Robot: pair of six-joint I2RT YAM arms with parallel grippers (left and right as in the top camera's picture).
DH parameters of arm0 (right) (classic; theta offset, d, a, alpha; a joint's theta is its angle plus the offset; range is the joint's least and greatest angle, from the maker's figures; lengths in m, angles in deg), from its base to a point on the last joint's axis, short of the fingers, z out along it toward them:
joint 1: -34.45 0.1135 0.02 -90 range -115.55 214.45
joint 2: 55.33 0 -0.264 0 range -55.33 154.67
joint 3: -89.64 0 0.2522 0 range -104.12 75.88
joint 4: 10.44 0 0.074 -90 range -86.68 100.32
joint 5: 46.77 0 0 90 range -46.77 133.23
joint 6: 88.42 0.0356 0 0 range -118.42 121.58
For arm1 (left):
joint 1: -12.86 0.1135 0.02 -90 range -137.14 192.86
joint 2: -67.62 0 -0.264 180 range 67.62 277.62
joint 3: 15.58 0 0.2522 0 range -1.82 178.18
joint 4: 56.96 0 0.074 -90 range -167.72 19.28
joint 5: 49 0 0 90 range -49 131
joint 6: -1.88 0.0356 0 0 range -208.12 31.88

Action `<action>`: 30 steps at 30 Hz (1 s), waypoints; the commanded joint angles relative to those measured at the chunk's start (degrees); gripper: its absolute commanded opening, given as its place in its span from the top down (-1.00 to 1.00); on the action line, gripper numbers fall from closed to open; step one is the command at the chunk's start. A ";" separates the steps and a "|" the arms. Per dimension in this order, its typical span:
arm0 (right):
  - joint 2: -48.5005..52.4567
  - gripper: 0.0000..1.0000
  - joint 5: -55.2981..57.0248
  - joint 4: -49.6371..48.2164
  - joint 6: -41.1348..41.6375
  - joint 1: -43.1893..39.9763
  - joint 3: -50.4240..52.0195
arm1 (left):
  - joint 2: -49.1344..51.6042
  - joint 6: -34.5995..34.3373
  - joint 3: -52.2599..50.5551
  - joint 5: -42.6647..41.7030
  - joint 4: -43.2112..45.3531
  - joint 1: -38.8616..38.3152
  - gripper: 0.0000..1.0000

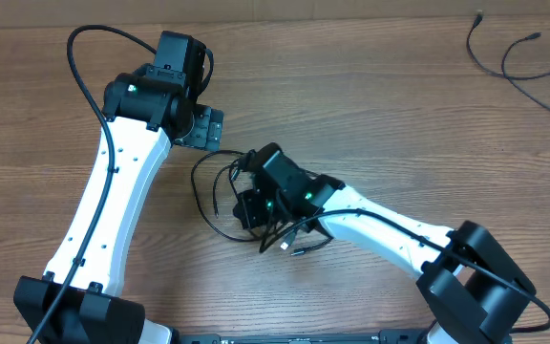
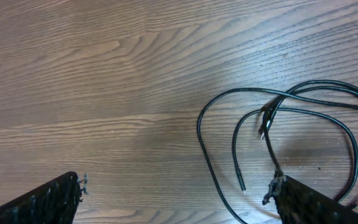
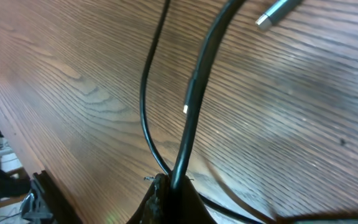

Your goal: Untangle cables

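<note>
A tangle of thin black cables (image 1: 220, 191) lies on the wooden table at the centre. My right gripper (image 1: 252, 208) sits over the tangle and is shut on one black cable (image 3: 194, 99), which rises from its closed jaws (image 3: 174, 190). A silver plug tip (image 3: 278, 11) shows at the top of the right wrist view. My left gripper (image 1: 201, 127) hovers just up and left of the tangle, open and empty. Its wrist view shows the cable loops (image 2: 278, 124) between and beyond its spread fingers (image 2: 176, 193).
A separate thin black cable (image 1: 518, 62) lies at the table's far right corner. The left arm (image 1: 113, 201) crosses the left side and the right arm (image 1: 399, 234) the lower right. Bare wood surrounds the tangle.
</note>
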 commanded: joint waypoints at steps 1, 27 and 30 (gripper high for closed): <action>-5.73 0.92 -2.12 2.34 0.00 -4.68 0.31 | 0.33 0.85 -0.31 0.70 0.17 -0.02 -0.99; -57.20 0.92 7.65 5.31 0.09 -22.38 0.24 | 0.33 0.85 -0.31 0.70 0.17 -0.02 -0.99; -57.18 0.92 11.39 6.82 0.04 -22.38 0.24 | 0.33 0.85 -0.31 0.70 0.15 -0.02 -0.99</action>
